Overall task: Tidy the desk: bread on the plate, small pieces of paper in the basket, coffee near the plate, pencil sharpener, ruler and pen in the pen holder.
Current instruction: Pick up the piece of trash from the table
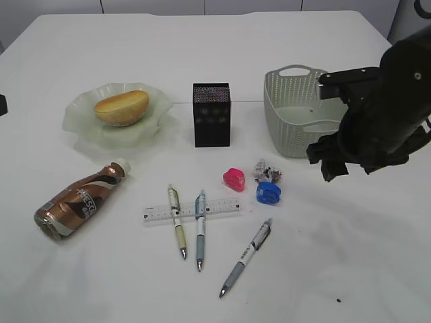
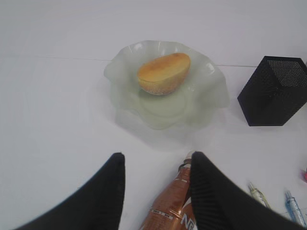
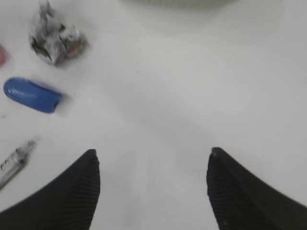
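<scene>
The bread (image 1: 122,108) lies on the pale green plate (image 1: 81,124) at the back left. The brown coffee bottle (image 1: 77,202) lies on its side in front of the plate. My left gripper (image 2: 157,155) hangs open above the bottle (image 2: 170,206) without touching it. A clear ruler (image 1: 222,207) lies under two pens (image 1: 177,221) (image 1: 200,229), with a third pen (image 1: 247,256) to their right. Beside a crumpled paper (image 1: 266,170) sit a pink sharpener (image 1: 234,179) and a blue sharpener (image 1: 268,193). My right gripper (image 3: 152,160) is open and empty, right of the paper (image 3: 55,38).
The black mesh pen holder (image 1: 211,114) stands upright at the middle back. The pale perforated basket (image 1: 283,128) stands at the back right, partly behind my right arm (image 1: 384,108). The table is white all round.
</scene>
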Robot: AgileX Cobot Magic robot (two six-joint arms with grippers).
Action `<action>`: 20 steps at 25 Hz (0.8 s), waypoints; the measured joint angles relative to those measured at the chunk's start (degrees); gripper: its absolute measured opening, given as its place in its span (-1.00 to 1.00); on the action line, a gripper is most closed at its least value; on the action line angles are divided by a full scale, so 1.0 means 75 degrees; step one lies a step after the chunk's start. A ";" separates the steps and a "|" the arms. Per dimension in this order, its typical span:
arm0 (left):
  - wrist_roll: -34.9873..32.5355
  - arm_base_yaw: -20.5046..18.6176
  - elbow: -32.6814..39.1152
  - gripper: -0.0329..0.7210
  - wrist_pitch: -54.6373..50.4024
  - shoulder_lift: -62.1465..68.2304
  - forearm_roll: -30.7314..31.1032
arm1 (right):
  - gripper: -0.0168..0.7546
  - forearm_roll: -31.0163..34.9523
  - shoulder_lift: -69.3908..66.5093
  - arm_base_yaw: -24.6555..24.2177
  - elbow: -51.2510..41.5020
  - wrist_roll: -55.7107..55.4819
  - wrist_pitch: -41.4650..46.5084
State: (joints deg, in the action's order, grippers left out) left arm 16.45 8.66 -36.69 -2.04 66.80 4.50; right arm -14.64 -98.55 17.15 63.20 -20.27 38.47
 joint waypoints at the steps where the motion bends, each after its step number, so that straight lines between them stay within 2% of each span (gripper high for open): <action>1: 0.0000 0.0000 0.0000 -0.05 0.0000 0.0000 0.0000 | 0.44 0.0164 0.0000 0.0000 0.0118 0.0078 0.0386; 4: 0.0000 0.0000 0.0000 -0.05 0.0000 0.0000 -0.0020 | 0.44 0.0921 0.0000 0.0000 0.0664 0.0528 0.1562; 9: 0.0000 0.0000 0.0000 -0.05 0.0000 0.0000 -0.0303 | 0.41 0.2015 0.0000 0.0000 0.1623 0.0835 0.2184; 18: 0.0000 0.0000 0.0000 -0.05 0.0000 0.0000 -0.0359 | 0.40 0.2189 -0.0133 0.0017 0.1966 -0.0327 0.1577; 20: 0.0000 0.0000 0.0000 -0.05 0.0000 -0.0005 -0.0372 | 0.40 0.1952 -0.0293 0.0143 0.1966 -0.0750 0.1313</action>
State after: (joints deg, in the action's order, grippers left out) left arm 16.45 8.66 -36.69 -2.04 66.76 1.71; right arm 0.00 -100.75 18.22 77.95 -25.90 48.32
